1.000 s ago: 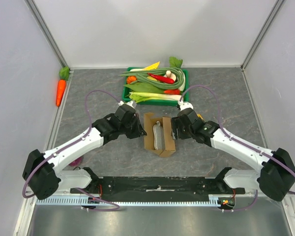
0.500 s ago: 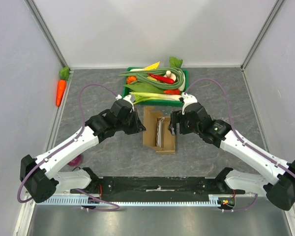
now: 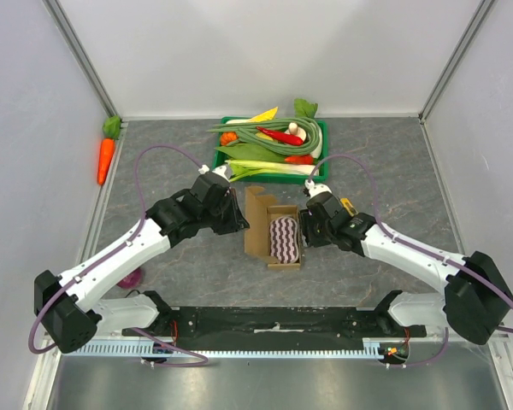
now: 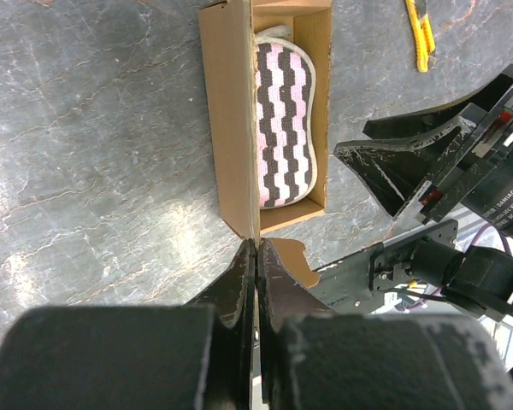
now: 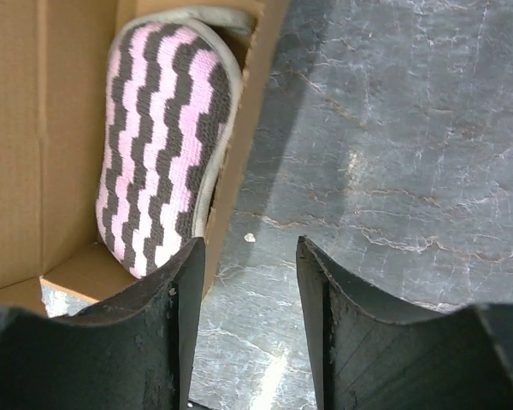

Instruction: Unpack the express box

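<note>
Now left tool (image 4: 257, 249) pinches express box (image 4: 227, 111) flap.

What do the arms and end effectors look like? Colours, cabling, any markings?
The left arm and right arm: white links, black joints and bases. A purple cable loops along each. The left end effector and right end effector: black, two tapered fingers each. A black housing on the right arm carries small white print.

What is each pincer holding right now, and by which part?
The left pincer is shut on the express box, pinching the end of its long side flap. The right pincer holds nothing, its jaws open beside the opposite wall.
</note>
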Tool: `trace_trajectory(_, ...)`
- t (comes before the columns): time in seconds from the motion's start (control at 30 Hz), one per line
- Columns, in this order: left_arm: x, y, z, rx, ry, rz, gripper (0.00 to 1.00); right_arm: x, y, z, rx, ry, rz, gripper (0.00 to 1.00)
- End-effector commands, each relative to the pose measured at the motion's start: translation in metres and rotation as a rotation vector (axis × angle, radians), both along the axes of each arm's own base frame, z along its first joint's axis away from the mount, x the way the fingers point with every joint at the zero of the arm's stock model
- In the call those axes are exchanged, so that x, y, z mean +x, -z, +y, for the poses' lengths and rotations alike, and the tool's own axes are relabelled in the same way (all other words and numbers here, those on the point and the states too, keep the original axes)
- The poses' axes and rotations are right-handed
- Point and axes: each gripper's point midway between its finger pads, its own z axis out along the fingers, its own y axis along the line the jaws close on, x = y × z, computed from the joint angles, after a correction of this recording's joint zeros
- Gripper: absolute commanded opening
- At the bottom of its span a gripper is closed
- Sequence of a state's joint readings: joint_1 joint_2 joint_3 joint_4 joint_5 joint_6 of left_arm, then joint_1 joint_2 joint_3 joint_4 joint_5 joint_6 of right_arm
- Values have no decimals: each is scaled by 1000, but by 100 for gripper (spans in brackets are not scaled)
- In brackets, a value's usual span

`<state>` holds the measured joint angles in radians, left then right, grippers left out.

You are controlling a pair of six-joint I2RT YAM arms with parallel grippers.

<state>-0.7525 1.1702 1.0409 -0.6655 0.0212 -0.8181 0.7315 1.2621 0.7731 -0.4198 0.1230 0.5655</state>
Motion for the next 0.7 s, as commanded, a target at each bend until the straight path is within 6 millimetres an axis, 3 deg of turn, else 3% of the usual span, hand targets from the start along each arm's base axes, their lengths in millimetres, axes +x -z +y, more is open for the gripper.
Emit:
trace_trajectory(0.0, 5, -15, 8, 8, -20, -61, 2, 7, -4, -2, 15, 51, -39, 53)
trace_trajectory(0.13, 2, -10, 12, 14, -39, -45, 2, 8, -16, -3, 29, 58, -66, 58)
trace_trajectory(0.3, 0, -11, 16, 9, -46, -53, 19, 7, -29, -2, 48, 50, -75, 69)
trace_trajectory(0.33, 0, -12, 18, 9, -51, -59, 29, 6, -32, -2, 51, 49, -77, 73)
trace_trajectory(0.43, -1, -9, 21, 17, -58, -65, 40, 6, -40, -2, 64, 54, -85, 77)
trace_trajectory(0.67, -9, 13, 36, 74, -79, -36, 47, -1, -60, 20, 146, -51, -65, 77)
